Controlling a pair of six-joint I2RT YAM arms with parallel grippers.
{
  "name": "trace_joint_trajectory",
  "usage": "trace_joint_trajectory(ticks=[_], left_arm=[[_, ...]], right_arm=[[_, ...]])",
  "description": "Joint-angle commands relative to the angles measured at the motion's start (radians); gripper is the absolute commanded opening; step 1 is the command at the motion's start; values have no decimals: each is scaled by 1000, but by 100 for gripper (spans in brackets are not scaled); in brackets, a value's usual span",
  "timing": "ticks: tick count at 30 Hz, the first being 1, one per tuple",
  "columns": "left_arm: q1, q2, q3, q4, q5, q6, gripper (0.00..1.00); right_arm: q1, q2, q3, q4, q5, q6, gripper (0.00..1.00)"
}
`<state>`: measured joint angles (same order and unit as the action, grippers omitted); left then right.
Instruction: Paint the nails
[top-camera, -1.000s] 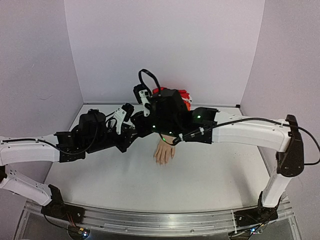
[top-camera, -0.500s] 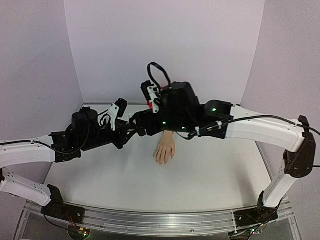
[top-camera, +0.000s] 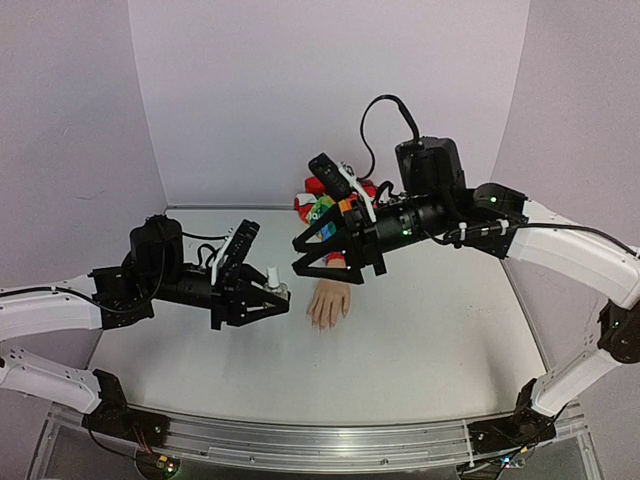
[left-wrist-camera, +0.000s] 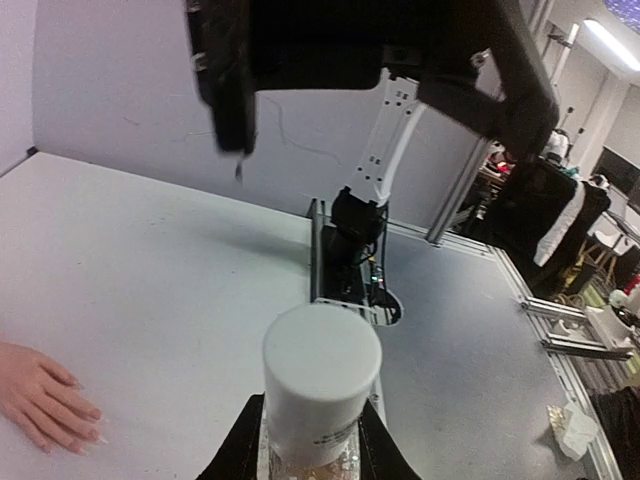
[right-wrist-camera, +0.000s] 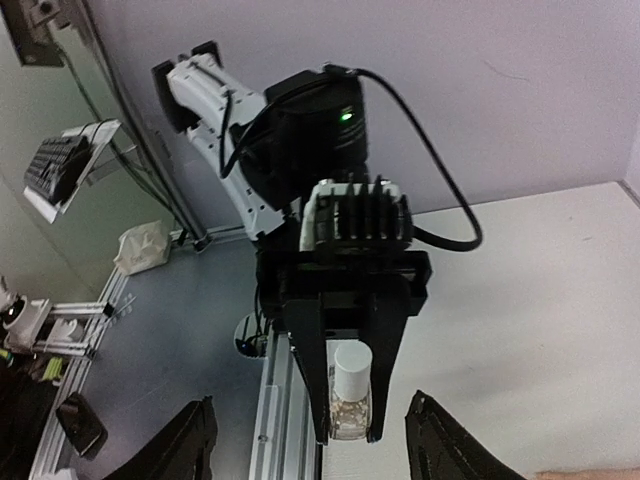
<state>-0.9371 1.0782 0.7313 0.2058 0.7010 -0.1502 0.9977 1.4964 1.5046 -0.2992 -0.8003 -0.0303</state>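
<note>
Top view: the fake hand (top-camera: 328, 303) lies flat mid-surface with its fingers toward the near edge. The nails (top-camera: 321, 326) at its fingertips are too small to make out here. Its rainbow-striped sleeve (top-camera: 322, 207) runs toward the back wall and is partly hidden behind the right gripper (top-camera: 300, 257). That gripper hangs over the wrist end with its jaws wide apart and nothing between them. The left gripper (top-camera: 275, 296) sits just left of the fake hand's fingers, jaws clamped on a small clear bottle (top-camera: 272, 282) with a white cap (top-camera: 272, 272) in place. The fingers of the fake hand are uncovered, and the white surface (top-camera: 420, 350) around them is bare. Left wrist view: the capped bottle stands upright between the two black fingers (left-wrist-camera: 238, 450). The fake hand's fingertips show at the lower left, pale nails just visible, well apart from the bottle. The right gripper's spread jaws fill the top of the frame. Right wrist view: the right gripper's own fingers (right-wrist-camera: 180, 450) stand far apart at the bottom edge. Between them, further off, the left gripper faces the camera with the bottle held upright in its jaws. A sliver of the fake hand shows at the bottom right corner.
</note>
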Motion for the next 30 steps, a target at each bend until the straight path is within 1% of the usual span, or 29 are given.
trace_joint_trajectory(ticks=[1, 6, 10, 12, 16, 20, 24, 26, 28, 30], left_arm=[[1, 37, 77, 51, 197, -33, 0], [1, 54, 87, 58, 222, -38, 0], [1, 64, 92, 63, 229, -40, 0], [1, 66, 94, 63, 229, -40, 0], [1, 67, 96, 62, 227, -39, 0], [1, 67, 100, 61, 224, -39, 0], [1, 66, 102, 58, 222, -39, 0], [1, 64, 102, 54, 214, -36, 0], [1, 52, 99, 53, 182, -35, 0], [1, 34, 92, 53, 115, -39, 0]], right_arm=[[-11, 84, 76, 15, -225, -55, 61], [-9, 145, 119, 17, -285, -49, 56], [-9, 180, 139, 18, -315, -42, 47], [-8, 190, 142, 21, -330, -41, 45], [-4, 210, 149, 24, -338, -37, 38], [3, 226, 154, 26, -345, -33, 34], [6, 230, 152, 28, -347, -35, 28], [8, 227, 147, 30, -344, -38, 21], [10, 220, 135, 33, -335, -44, 12], [11, 211, 109, 48, -311, -43, 1]])
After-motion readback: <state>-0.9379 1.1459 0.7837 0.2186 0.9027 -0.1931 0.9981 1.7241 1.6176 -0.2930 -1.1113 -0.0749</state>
